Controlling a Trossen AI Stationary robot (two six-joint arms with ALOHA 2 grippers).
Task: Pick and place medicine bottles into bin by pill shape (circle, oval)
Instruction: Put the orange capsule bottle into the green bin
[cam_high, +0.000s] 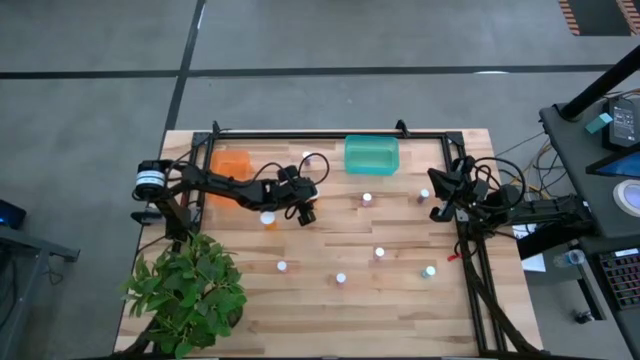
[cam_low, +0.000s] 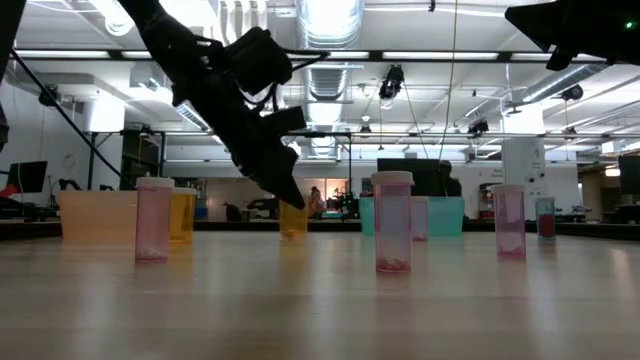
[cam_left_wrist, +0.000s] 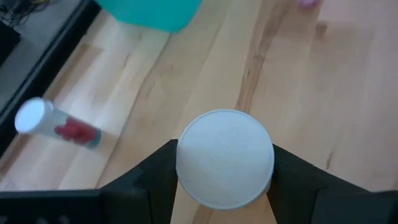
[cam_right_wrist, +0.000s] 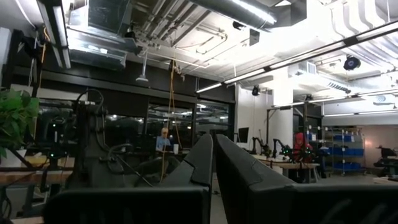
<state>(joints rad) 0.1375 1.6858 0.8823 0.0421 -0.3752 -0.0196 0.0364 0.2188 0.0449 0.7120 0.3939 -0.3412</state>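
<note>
My left gripper (cam_high: 305, 211) reaches out over the middle of the table and is shut on a medicine bottle with a round white cap (cam_left_wrist: 225, 157) and an orange body (cam_low: 293, 219). Several more medicine bottles stand on their bases on the wood, among them one (cam_high: 268, 217) just left of the gripper, one (cam_high: 367, 198) and one (cam_high: 380, 252). One bottle with red pills (cam_left_wrist: 56, 124) stands upright by the far edge. My right gripper (cam_right_wrist: 213, 149) is shut on nothing, drawn back at the table's right edge (cam_high: 440, 198) and pointing up into the room. My left gripper pinches the bottle at its cap end, one finger (cam_left_wrist: 158, 171) on each side of the white cap's rim (cam_left_wrist: 184, 163). The fingers slant down from the table's left. The orange body hangs below them, roughly upright. I cannot tell whether its base touches the table.
An orange bin (cam_high: 232, 165) stands at the far left and a teal bin (cam_high: 371, 153) at the far middle. A leafy plant (cam_high: 190, 290) fills the near left corner. A black frame runs along the table's far and right edges.
</note>
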